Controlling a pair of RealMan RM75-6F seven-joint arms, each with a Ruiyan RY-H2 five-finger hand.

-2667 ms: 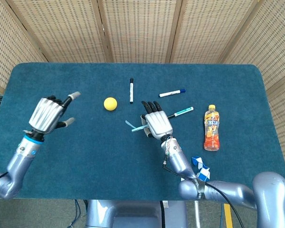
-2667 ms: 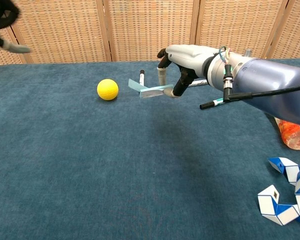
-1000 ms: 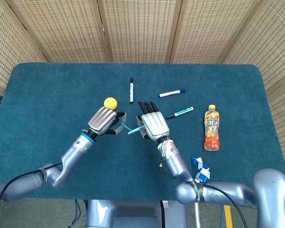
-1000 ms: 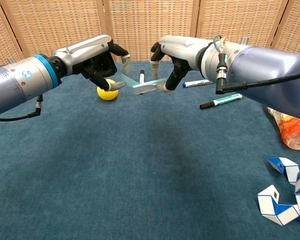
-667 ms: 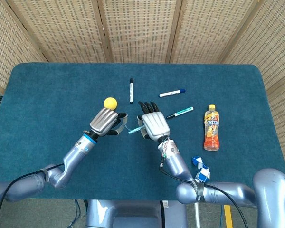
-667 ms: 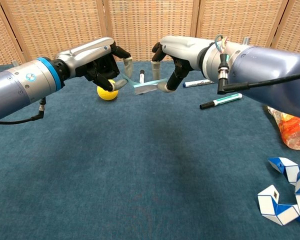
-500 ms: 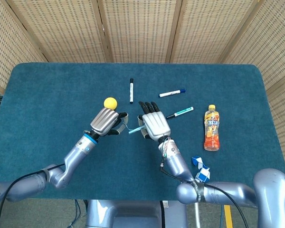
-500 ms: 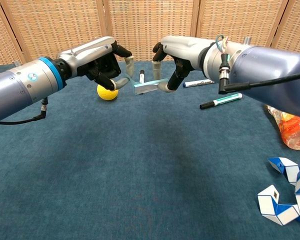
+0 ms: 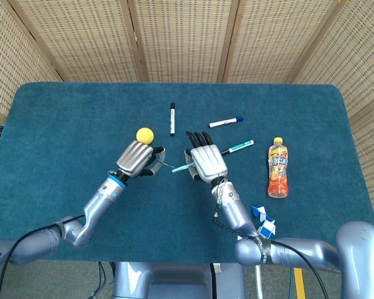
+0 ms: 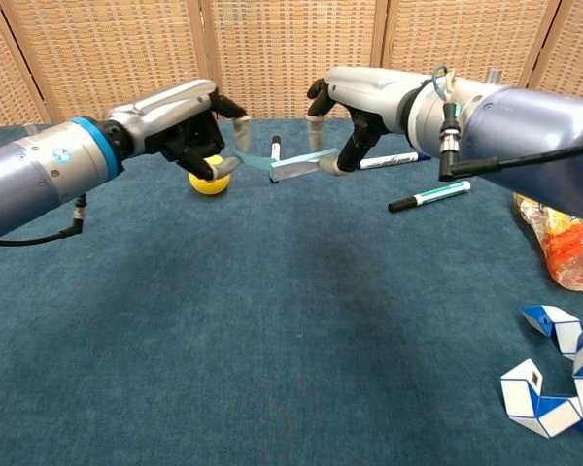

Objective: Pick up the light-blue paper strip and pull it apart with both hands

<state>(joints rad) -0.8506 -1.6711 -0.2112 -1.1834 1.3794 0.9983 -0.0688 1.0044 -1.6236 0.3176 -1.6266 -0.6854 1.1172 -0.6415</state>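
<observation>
The light-blue paper strip [image 10: 277,164] hangs above the blue table, stretched between both hands; in the head view the strip [image 9: 174,168] shows as a thin line between them. My left hand [image 10: 196,129] pinches its left end, fingers curled in front of the yellow ball [image 10: 210,183]. My right hand [image 10: 358,109] pinches the right end from the side. From the head camera, the left hand [image 9: 137,159] and right hand [image 9: 206,161] sit side by side, a short gap between them.
Near the hands lie a yellow ball [image 9: 144,134], a black marker [image 9: 172,118], a blue-capped marker [image 9: 225,121] and a teal marker [image 9: 237,147]. An orange drink bottle [image 9: 277,167] lies at the right, and a blue-white folding puzzle [image 10: 564,374] sits near the front right.
The left hand came in from the far left and took hold of the strip's free end. In the last half second the hands moved slightly apart, and the strip is drawn straighter.
</observation>
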